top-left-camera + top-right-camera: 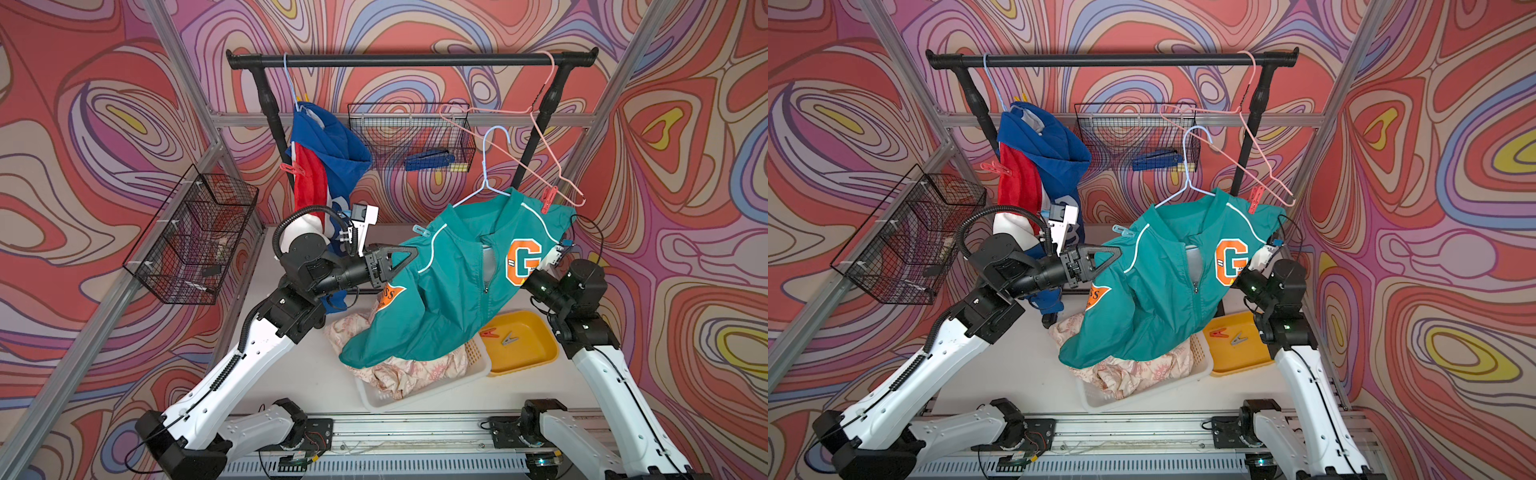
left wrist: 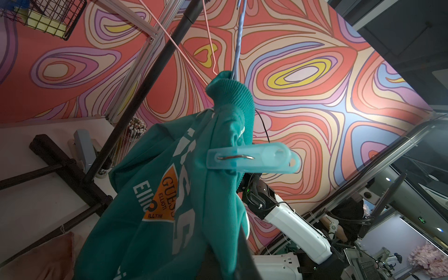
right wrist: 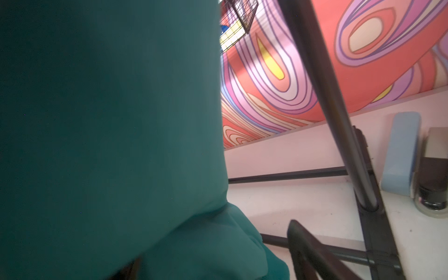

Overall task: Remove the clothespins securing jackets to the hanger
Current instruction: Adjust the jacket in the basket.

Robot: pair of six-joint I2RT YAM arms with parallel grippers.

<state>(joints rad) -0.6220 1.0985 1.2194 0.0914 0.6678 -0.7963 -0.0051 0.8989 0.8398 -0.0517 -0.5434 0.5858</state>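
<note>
The teal jacket (image 1: 449, 291) hangs on a blue hanger (image 1: 488, 166). A light-blue clothespin (image 1: 420, 230) (image 2: 252, 158) grips one of its shoulders and a red clothespin (image 1: 549, 198) the other. My left gripper (image 1: 409, 254) is shut on the jacket's fabric just below the light-blue pin. My right gripper (image 3: 218, 257) is under the jacket's other side, hidden in both top views. Its jaws stand wide apart with teal cloth between them. The blue-red-white jacket (image 1: 328, 158) hangs at the rail's left end with a red clothespin (image 1: 292, 169) on it. The pink-and-cream jacket (image 1: 399, 370) lies in a basket.
The white basket (image 1: 374, 399) sits mid-table, with a yellow tray (image 1: 536, 357) beside it holding a red-orange clothespin (image 1: 489, 332) and a grey one (image 1: 507, 338). An empty pink hanger (image 1: 536, 124) hangs on the black rail (image 1: 415, 61). Wire baskets hang at left (image 1: 191, 237) and at the back (image 1: 411, 137).
</note>
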